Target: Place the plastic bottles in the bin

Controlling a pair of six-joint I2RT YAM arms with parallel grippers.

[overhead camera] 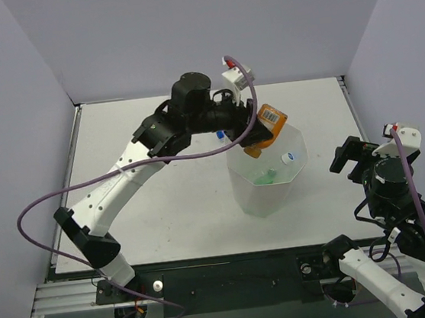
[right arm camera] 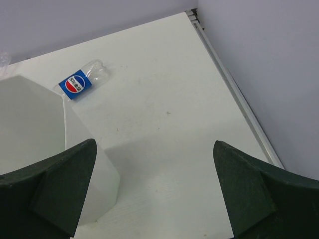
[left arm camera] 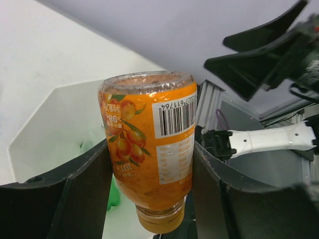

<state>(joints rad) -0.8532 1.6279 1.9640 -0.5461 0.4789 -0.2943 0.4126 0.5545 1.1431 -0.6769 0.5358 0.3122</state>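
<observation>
My left gripper point(overhead camera: 254, 130) is shut on the short orange bottle point(overhead camera: 268, 124), holding it tilted over the far rim of the white bin point(overhead camera: 257, 200). In the left wrist view the orange bottle point(left arm camera: 144, 114) hangs cap down between the fingers point(left arm camera: 79, 189), above the bin point(left arm camera: 45, 119). A green bottle point(overhead camera: 265, 175) and a clear bottle with a white cap point(overhead camera: 288, 158) lie inside the bin. A clear bottle with a blue label point(right arm camera: 81, 82) lies on the table behind the bin point(right arm camera: 25, 124). My right gripper point(right arm camera: 154, 189) stands open and empty, right of the bin.
The purple walls close in the table at the back and both sides. A metal rail point(right arm camera: 234, 94) runs along the table's right edge. The right arm point(left arm camera: 269, 139) shows beyond the bin in the left wrist view.
</observation>
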